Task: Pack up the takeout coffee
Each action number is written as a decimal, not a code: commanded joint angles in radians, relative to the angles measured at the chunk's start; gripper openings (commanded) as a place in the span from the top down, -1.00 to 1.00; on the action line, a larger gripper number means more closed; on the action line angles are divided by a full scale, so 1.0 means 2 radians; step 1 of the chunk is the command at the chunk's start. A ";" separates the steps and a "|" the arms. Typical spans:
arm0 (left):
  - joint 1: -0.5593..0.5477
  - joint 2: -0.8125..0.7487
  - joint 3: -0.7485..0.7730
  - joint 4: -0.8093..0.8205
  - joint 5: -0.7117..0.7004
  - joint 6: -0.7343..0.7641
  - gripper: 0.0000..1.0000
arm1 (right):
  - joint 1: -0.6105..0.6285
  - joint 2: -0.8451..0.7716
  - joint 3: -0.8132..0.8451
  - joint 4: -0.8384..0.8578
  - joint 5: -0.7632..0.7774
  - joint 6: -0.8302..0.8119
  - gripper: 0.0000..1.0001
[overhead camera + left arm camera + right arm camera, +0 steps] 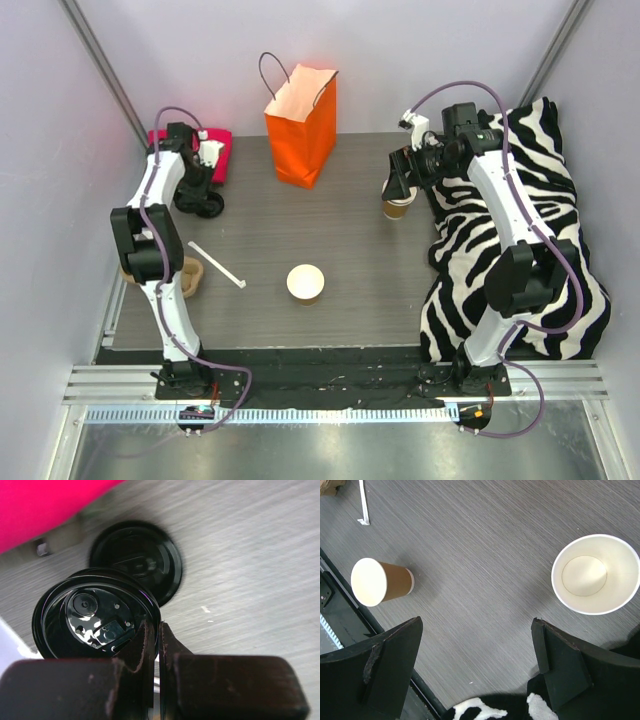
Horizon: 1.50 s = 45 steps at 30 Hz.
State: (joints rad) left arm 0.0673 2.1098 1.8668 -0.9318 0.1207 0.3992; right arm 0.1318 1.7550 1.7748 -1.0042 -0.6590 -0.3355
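- Left gripper [156, 627]: fingers pressed together, pinching the rim of a black lid [92, 617]. The lid's round face is turned toward the wrist camera. The arm reaches to the far-left part of the table [260, 555].
- Second lid [137, 562]: black, lying flat on the table just behind the pinched one, which partly overlaps it in the wrist view.
- Pink item [40, 505]: beside the two lids at the far-left corner. What it is cannot be told.
- Right gripper [476, 625]: fingers spread wide with nothing between them, hanging over the table at the edge of the zebra-print cloth [520, 230].
- Nearer cup [595, 575]: brown kraft paper, white inside, upright and without a lid. It stands just beside one fingertip of the right gripper, outside the gap.
- Centre cup [305, 283]: same kind, upright, no lid, mid-table toward the near edge, well apart from both grippers.
- Orange bag [300, 125]: upright with its mouth open, at the far side between the two arms.
- White strip [215, 265]: flat on the table between the centre cup and the cup tray [190, 277].
- Cup tray: moulded brown, at the left edge, partly hidden by the left arm.
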 commanded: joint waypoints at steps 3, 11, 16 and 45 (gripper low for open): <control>0.052 0.001 0.018 0.029 -0.012 -0.022 1.00 | 0.003 -0.006 0.015 0.002 -0.008 0.001 -0.99; 0.068 0.043 0.035 0.033 0.000 -0.016 0.92 | 0.002 -0.006 0.018 0.001 -0.003 0.002 -1.00; 0.072 0.026 0.035 0.013 0.042 0.001 0.34 | 0.003 -0.008 0.016 -0.001 -0.001 0.000 -0.99; -0.012 0.056 -0.005 0.048 0.025 0.128 -0.08 | 0.004 -0.022 0.005 0.004 -0.009 0.007 -1.00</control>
State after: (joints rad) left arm 0.0380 2.1990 1.8305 -0.9039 0.2405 0.6212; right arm 0.1356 1.7550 1.7748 -1.0115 -0.6674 -0.3290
